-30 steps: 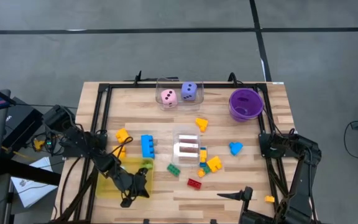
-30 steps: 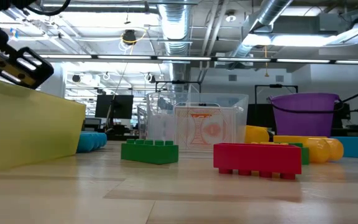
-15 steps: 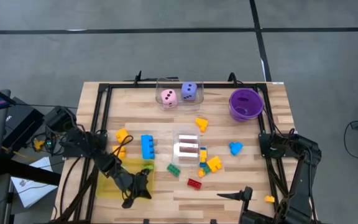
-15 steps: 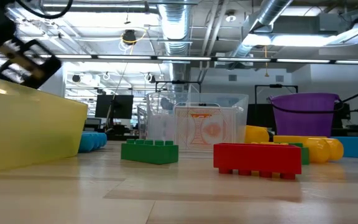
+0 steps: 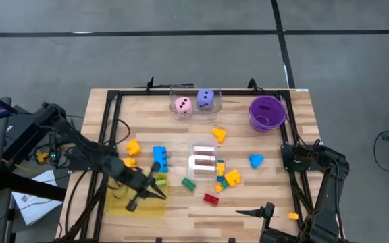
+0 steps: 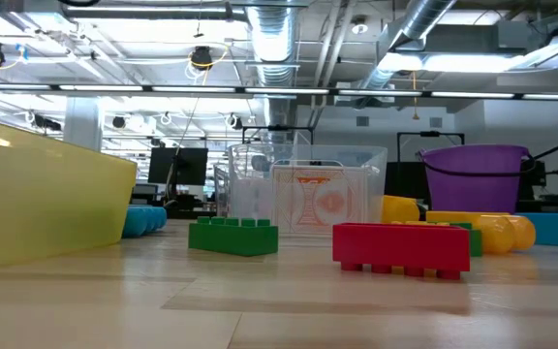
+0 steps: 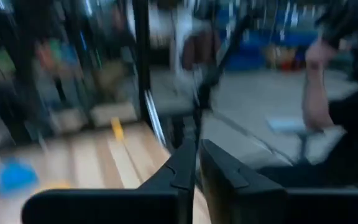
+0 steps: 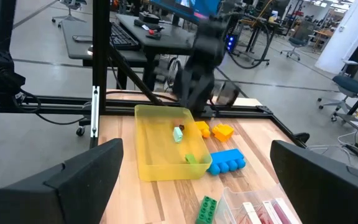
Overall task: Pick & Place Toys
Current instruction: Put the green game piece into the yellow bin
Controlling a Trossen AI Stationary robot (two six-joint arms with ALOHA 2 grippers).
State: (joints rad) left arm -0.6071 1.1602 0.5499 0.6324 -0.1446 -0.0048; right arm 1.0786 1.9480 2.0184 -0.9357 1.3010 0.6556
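Toys (image 5: 227, 177), status pls? –lead

me: Mostly loose on the table (image 5: 275, 196). Green brick (image 5: 188, 183) lies just beside the yellow tray (image 5: 117, 206), red brick (image 5: 211, 198) a little further toward the middle. Blue brick (image 5: 160, 158) and yellow brick (image 5: 133, 146) sit behind the tray. The mixed yellow/blue cluster is touching the clear card box (image 5: 204, 159). Pink die (image 5: 183, 105) and purple die (image 5: 206, 99) are in the clear box at the far edge, beside the purple bowl (image 5: 267, 112). My right wrist view shows two small green pieces (image 8: 178, 132) already in the tray.

lead: Arms?

me: Left gripper (image 5: 155, 191) is above the tray's inner edge, raised off the table. Jaws are almost together, only a thin slit, and I see nothing between them; that wrist view is smeared, so I can't swear to it. Right gripper (image 5: 252, 212) is parked at the near right edge, jaws spread wide, empty.

lead: So which step?

me: My read is that we're between picks: nothing carried, left arm over the tray. Early on, most pieces are still out.

lead: Next?

me: I'd take the green brick, it's closest. That needs the jaws opened first, then a short shift toward the middle, lining up across the brick's narrow side, and a descent clear of the tray wall. Main risk is clipping that wall and shoving the tray.
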